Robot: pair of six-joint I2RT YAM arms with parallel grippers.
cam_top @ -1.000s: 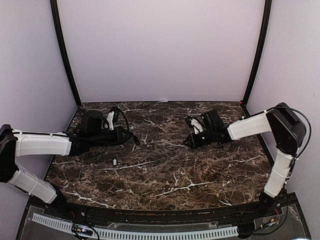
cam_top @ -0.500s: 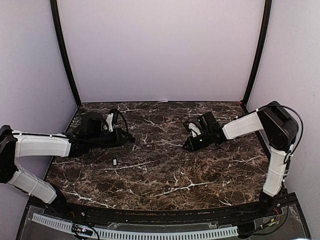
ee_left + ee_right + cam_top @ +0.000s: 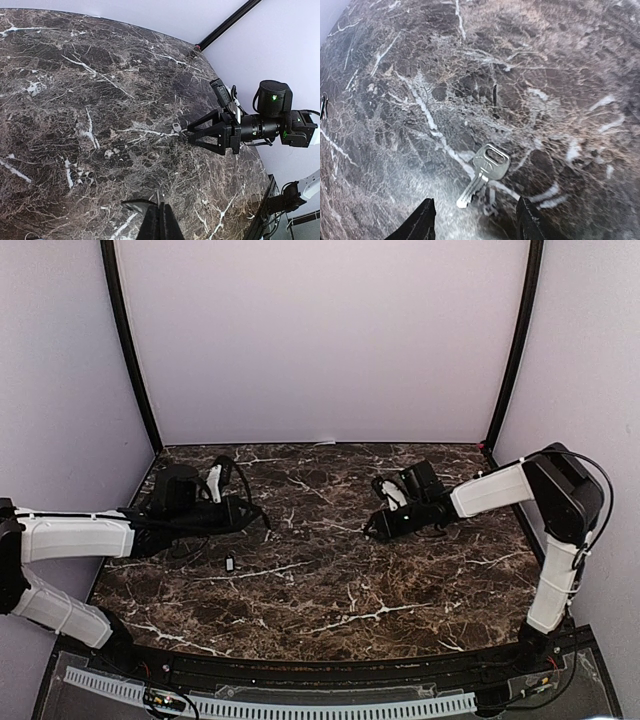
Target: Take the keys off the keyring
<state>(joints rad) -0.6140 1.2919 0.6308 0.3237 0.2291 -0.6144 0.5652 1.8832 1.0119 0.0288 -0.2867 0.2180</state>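
silver key lies loose between the right arm's spread fingers

top external: the left gripper (image 3: 265,520) is held up over the dark marble table (image 3: 330,590) on its left half, pointing toward the middle. the right gripper (image 3: 372,530) reaches in from the right, tip down near the table's centre and facing the left one, the two well apart. a small dark piece (image 3: 229,563) lies on the marble in front of the left arm, nearer the camera, with nothing touching it. the key is too small to pick out from here.

left wrist: the left arm's own fingers (image 3: 161,222) are pressed together at the bottom edge, tapering to a thin point. whether they pinch anything cannot be told. across the table the right gripper (image 3: 189,135) has its jaws spread in a v, and a small pale key (image 3: 176,126) lies flat on the marble just beyond their tips.

right wrist: the key (image 3: 487,167), silvery with a slotted head, lies flat, blade toward the camera. the two fingers (image 3: 422,225) stand wide apart on either side of it, gripping nothing. the small dark piece (image 3: 324,106) shows at the left edge.
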